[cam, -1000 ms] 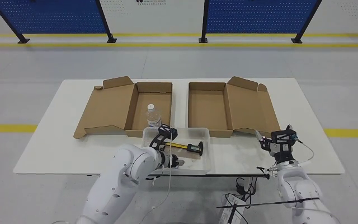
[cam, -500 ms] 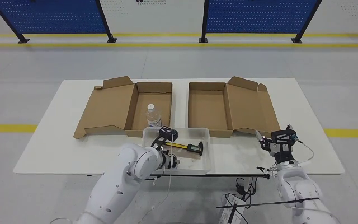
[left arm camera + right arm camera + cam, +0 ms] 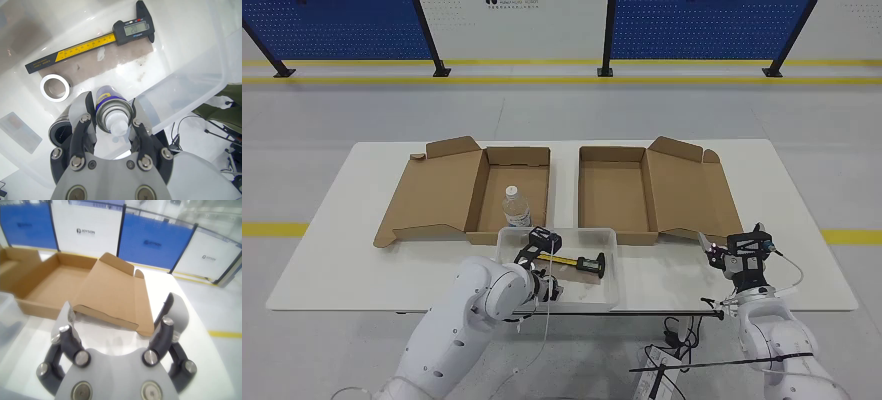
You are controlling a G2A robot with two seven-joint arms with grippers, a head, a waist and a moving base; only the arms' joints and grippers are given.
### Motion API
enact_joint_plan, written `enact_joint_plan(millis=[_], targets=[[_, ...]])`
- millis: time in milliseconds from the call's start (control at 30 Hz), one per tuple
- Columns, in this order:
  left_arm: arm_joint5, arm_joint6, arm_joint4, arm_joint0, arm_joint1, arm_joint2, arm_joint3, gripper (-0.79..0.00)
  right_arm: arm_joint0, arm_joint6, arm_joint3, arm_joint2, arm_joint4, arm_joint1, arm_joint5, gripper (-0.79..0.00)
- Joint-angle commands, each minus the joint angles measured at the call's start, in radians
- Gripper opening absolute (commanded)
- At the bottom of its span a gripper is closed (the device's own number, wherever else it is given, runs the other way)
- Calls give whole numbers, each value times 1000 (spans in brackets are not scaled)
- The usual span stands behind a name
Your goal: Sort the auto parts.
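My left gripper (image 3: 113,98) is down inside a clear plastic bin (image 3: 610,290) at the table's front edge, closing around a small blue spray can (image 3: 111,108) with a white nozzle. In the bin beside it lie a yellow and black digital caliper (image 3: 90,45), a silver metal ring (image 3: 55,88) and a dark cylindrical bearing (image 3: 58,130), which touches one finger. In the top view the caliper (image 3: 577,262) lies across the bin. My right gripper (image 3: 710,248) hangs open and empty over the table's right front, also seen as my right gripper (image 3: 118,300) facing the boxes.
Two open cardboard boxes stand behind the bin: the left box (image 3: 527,165) holds an upright clear water bottle (image 3: 515,205), and the right box (image 3: 612,195) has its lid (image 3: 113,294) folded flat toward my right gripper. Bare table lies at both ends.
The left arm has shifted very slightly over the bin. The right arm has not moved.
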Motion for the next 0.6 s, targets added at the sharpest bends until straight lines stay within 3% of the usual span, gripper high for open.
enact_joint_plan(millis=[0,100,133,167,200,233,567], targets=[[-2,0,0,1,1,0,2,-397,0,0,0,0,0,0,0,0],[-3,3,-1,2,2,1,4,-416,0,0,0,0,0,0,0,0],[-4,3,-2,2,3,1,4,-462,0,0,0,0,0,0,0,0],[-4,3,-2,2,3,2,5,-533,0,0,0,0,0,0,0,0],[-4,4,-4,2,4,2,5,-696,0,0,0,0,0,0,0,0],[-4,5,-6,2,4,2,6,-785,0,0,0,0,0,0,0,0],[-10,10,-19,4,9,-3,-33,-785,0,0,0,0,0,0,0,0]])
